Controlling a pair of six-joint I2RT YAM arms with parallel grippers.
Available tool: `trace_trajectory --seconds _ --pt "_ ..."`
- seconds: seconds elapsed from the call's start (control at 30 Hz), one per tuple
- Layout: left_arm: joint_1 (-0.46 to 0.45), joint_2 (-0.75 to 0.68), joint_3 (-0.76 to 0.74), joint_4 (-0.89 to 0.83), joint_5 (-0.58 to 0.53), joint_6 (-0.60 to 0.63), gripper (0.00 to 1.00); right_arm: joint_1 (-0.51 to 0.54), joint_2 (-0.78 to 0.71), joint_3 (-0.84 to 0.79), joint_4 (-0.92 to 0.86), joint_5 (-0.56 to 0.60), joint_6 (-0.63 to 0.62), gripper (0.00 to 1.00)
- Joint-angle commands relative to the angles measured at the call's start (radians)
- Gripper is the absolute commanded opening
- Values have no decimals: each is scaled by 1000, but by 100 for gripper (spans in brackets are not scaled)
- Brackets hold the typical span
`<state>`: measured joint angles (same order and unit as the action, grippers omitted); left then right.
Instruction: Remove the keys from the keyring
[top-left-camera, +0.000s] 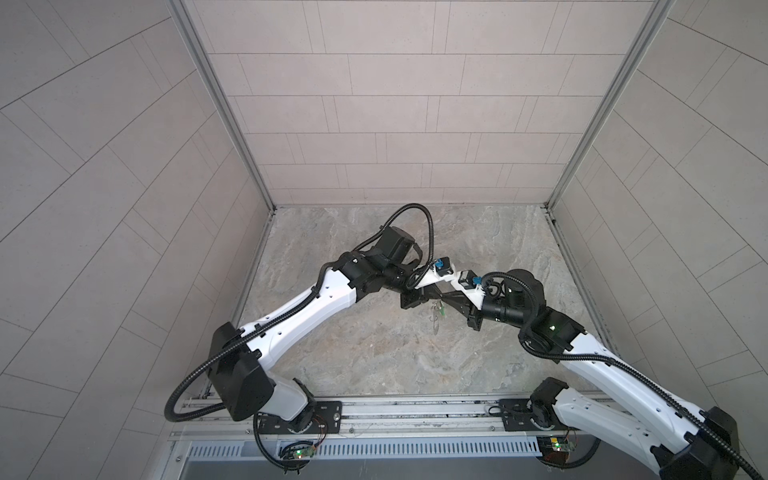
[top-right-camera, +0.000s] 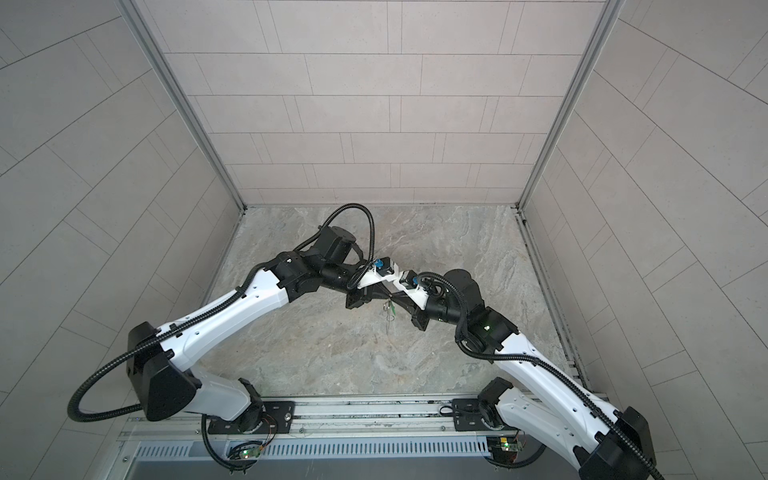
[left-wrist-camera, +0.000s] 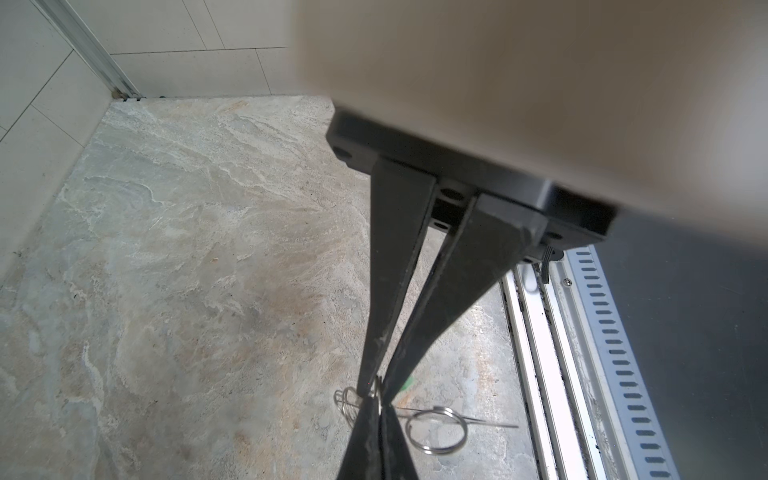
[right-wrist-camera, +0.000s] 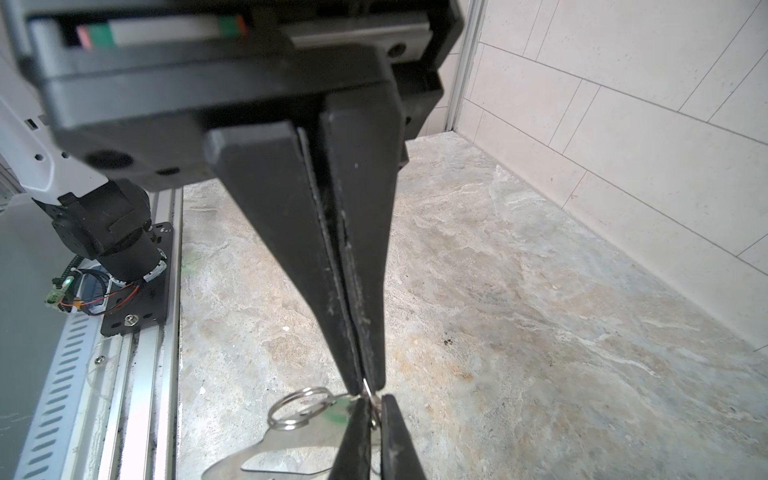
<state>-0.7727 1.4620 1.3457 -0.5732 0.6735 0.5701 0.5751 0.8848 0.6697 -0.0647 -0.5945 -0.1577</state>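
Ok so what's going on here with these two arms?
Both arms meet over the middle of the table, holding a keyring up in the air between them. The left end effector and the right end effector are each shut on its small wire loops, tip to tip. The green key appears to hang from it beside the tips, so it is not off yet.

robot arms (top-left-camera: 316, 307) (top-left-camera: 615, 374): 2 | keyring (right-wrist-camera: 282, 449): 1 | green key (right-wrist-camera: 332, 415): 1 | large split ring (right-wrist-camera: 286, 424): 1
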Motion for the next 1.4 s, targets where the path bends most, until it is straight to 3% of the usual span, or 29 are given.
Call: trace_trajectory --seconds 0.0,0.13,0.27,0.3,0.47,0.8,1.23,1.37 --pt "-4 -29 -12 14 23 28 0 5 -1 31 7 -16 -5 7" --pt "-3 -39 -29 39 -13 -18 2 5 -3 34 11 -16 0 2" --pt "10 -82 -89 113 -32 -72 30 5 -4 35 23 -19 7 0" --pt "17 -97 -108 136 -34 -89 33 5 -4 38 24 -19 7 0" --pt "30 -175 -233 260 -48 -153 36 5 1 43 29 -22 12 0" --pt "33 -183 -290 356 -35 -199 34 10 17 55 25 -39 7 0" --pt "30 -158 -291 351 11 -197 14 19 29 77 2 -40 -9 0" --pt "31 -155 -289 355 18 -199 12 23 34 79 0 -40 -11 0"
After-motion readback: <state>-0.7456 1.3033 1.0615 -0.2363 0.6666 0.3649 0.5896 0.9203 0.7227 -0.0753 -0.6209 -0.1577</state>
